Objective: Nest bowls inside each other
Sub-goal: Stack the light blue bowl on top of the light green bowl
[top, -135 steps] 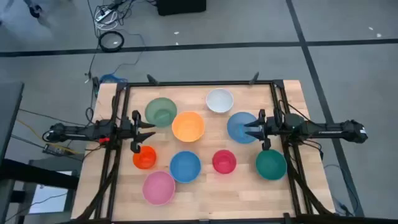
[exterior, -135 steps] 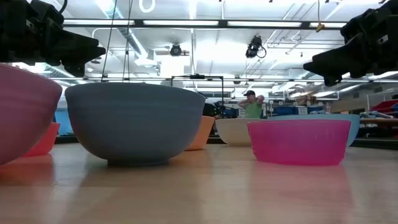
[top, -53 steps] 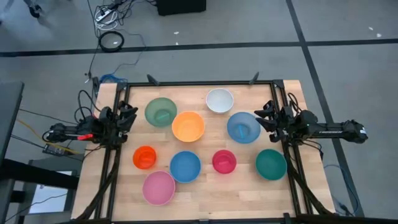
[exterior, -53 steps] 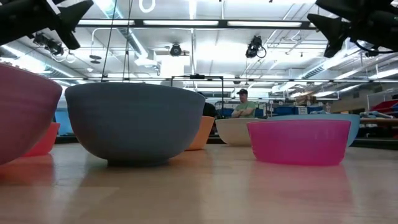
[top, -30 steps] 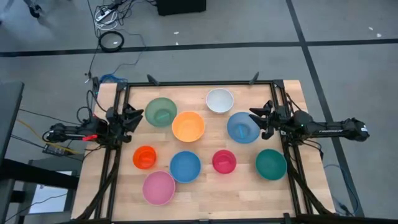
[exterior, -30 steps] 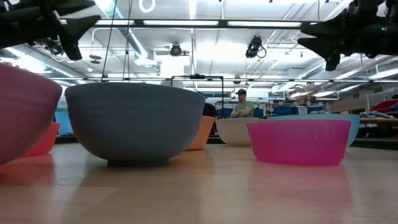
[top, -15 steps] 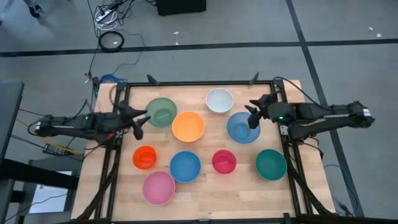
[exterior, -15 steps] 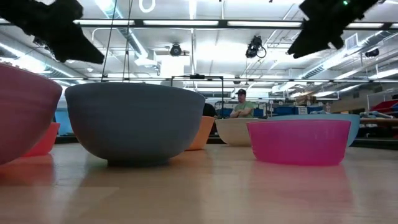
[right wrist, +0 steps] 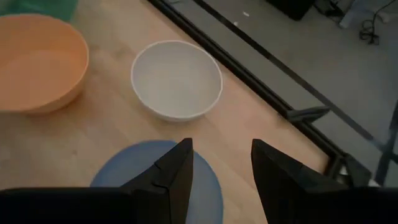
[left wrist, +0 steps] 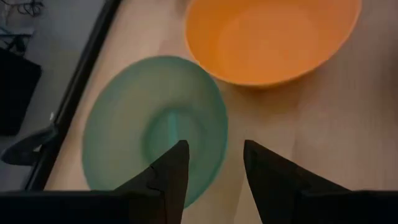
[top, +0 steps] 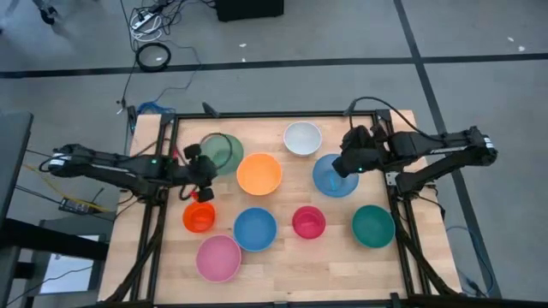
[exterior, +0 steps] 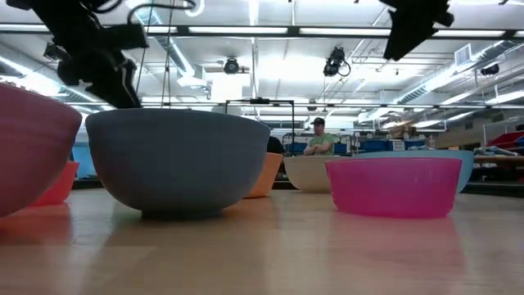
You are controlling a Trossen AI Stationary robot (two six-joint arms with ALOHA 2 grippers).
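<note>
Nine bowls stand apart on their bases on the wooden table (top: 402,265): sage green (top: 221,152), white (top: 302,138), orange (top: 259,174), blue (top: 334,175), small orange-red (top: 199,216), a second blue (top: 254,228), small magenta-red (top: 308,222), teal (top: 372,225) and pink (top: 217,257). My left gripper (top: 199,168) hangs open above the green bowl's (left wrist: 155,127) near rim, tipped downward. My right gripper (top: 342,162) hangs open above the far blue bowl (right wrist: 155,171), tipped downward, with the white bowl (right wrist: 177,79) beyond it.
A black frame (top: 274,114) runs along the table's far edge and down both sides. The orange bowl (left wrist: 267,37) stands close to the green one. In the low view a person (exterior: 318,138) sits in the room far behind the table.
Both arms reach in over the table, as before. My left gripper has gone toward the right edge and tipped downward over the green bowl. My right gripper has risen, gone toward the far edge and tipped downward over the far blue bowl. No bowl has moved.
</note>
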